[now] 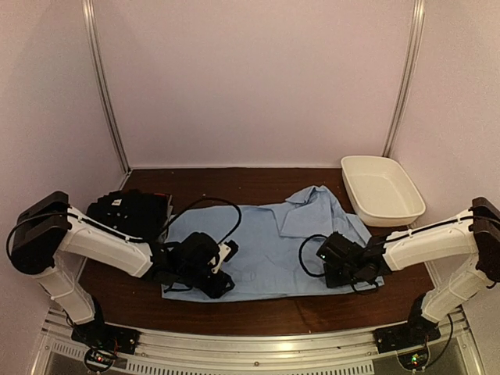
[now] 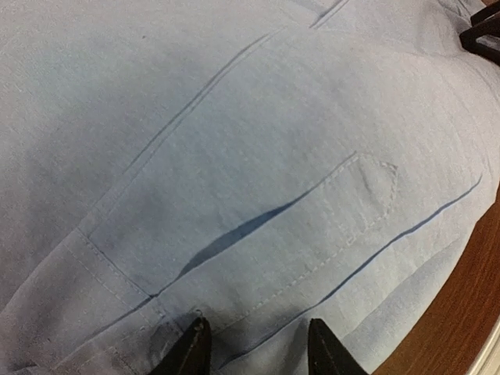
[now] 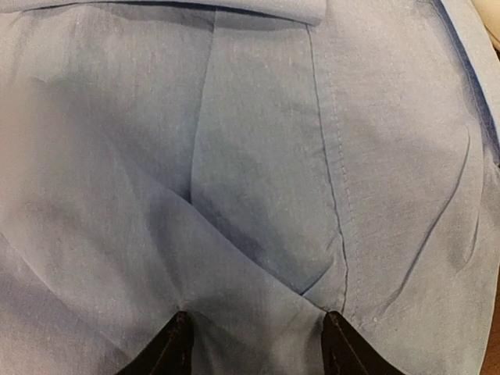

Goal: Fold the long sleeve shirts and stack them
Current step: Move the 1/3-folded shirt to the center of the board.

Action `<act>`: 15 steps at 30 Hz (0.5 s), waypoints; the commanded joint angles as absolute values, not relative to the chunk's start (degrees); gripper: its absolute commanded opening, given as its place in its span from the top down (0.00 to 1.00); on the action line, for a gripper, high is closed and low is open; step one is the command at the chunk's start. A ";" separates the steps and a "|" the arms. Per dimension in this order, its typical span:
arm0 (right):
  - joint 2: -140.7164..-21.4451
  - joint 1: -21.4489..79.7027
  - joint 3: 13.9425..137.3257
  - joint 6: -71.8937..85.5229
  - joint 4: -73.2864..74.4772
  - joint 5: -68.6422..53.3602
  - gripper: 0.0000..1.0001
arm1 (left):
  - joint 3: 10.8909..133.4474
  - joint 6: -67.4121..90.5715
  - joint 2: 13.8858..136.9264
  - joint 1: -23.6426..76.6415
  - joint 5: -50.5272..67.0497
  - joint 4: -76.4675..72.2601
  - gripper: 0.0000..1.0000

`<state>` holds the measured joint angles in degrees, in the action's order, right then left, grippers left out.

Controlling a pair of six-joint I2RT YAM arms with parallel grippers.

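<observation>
My left claw (image 2: 258, 348) and right claw (image 3: 258, 344) both sit with jaws apart on the light blue button-up shirt (image 1: 266, 234), which lies spread with its long axis left to right. Each is over one end of its near edge. The black shirt (image 1: 133, 209) lies far left.

I am working inside a robot-lab test booth rather than a home. Plain pale wall panels (image 1: 250, 78) are closing in the whole upper half of the top view, and slim metal posts (image 1: 105, 86) are running up the corners at upper left and upper right. A dark wooden table (image 1: 258, 312) is filling the middle, and along the bottom edge a ribbed aluminium rail (image 1: 258, 358) is carrying my two arm bases (image 1: 105, 337), with small indicator lights (image 1: 98, 360) glowing beside them.
</observation>
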<state>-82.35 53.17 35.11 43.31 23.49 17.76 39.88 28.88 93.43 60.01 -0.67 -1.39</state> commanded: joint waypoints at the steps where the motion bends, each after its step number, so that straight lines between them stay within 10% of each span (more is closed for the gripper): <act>1: -82.72 55.73 36.10 48.84 34.95 18.73 0.43 | 38.62 29.30 94.44 63.74 -6.78 12.13 0.56; 15: -77.68 61.61 39.16 55.46 45.04 19.14 0.42 | 39.90 32.12 90.84 70.38 -11.75 20.50 0.50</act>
